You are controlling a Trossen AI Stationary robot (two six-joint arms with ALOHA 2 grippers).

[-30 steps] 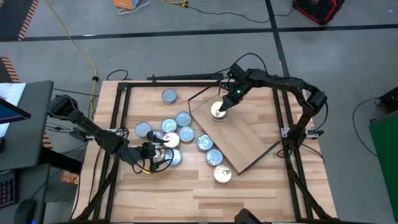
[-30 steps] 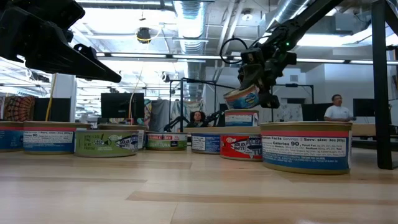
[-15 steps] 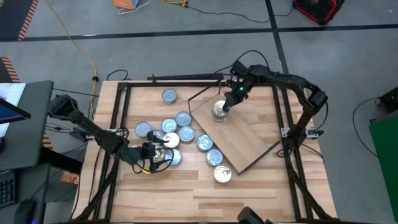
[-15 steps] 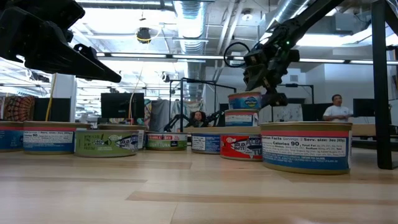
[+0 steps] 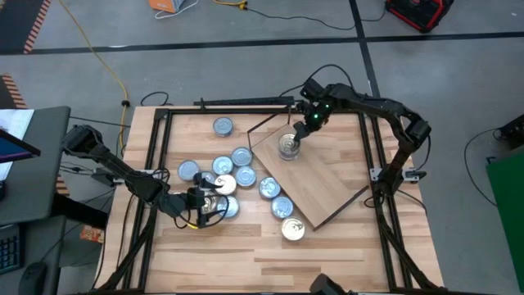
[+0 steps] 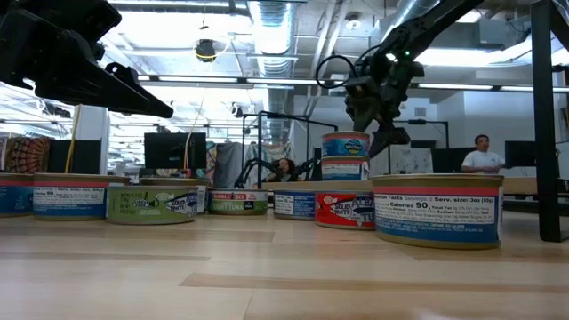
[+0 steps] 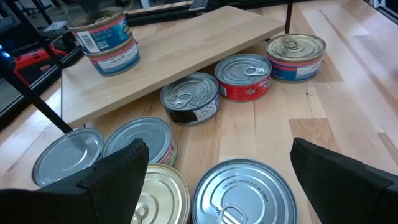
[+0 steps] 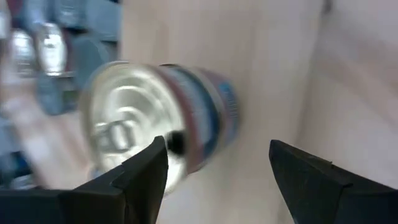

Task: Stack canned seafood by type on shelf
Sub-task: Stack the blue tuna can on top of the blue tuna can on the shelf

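Two tins of the canned seafood stand stacked (image 5: pixel 288 147) on the shelf (image 5: pixel 327 184), a light-wood board lying askew on the table's right half. In the low view the upper tin (image 6: pixel 345 145) sits level on the lower one (image 6: pixel 345 169). My right gripper (image 5: pixel 304 131) hangs open just beyond the stack's far side, tipped down toward it (image 8: pixel 168 124), touching nothing. My left gripper (image 5: pixel 219 199) stands open low over the loose tins (image 5: pixel 237 176) left of the shelf. Its fingers are on either side of a silver-lidded tin (image 7: pixel 242 193).
Several loose tins lie between the shelf's left edge and my left gripper; some (image 7: pixel 189 99) sit beside the board's raised edge. One tin (image 5: pixel 223 126) stands alone at the far left, another (image 5: pixel 293 229) by the shelf's near corner. Dark frame rails (image 5: pixel 155 164) border the table.
My right gripper has set the tilted tin level on top of the other tin on the shelf and let go of it. It has then drawn back toward the table's far edge, tipping further downward. The left arm has kept still.
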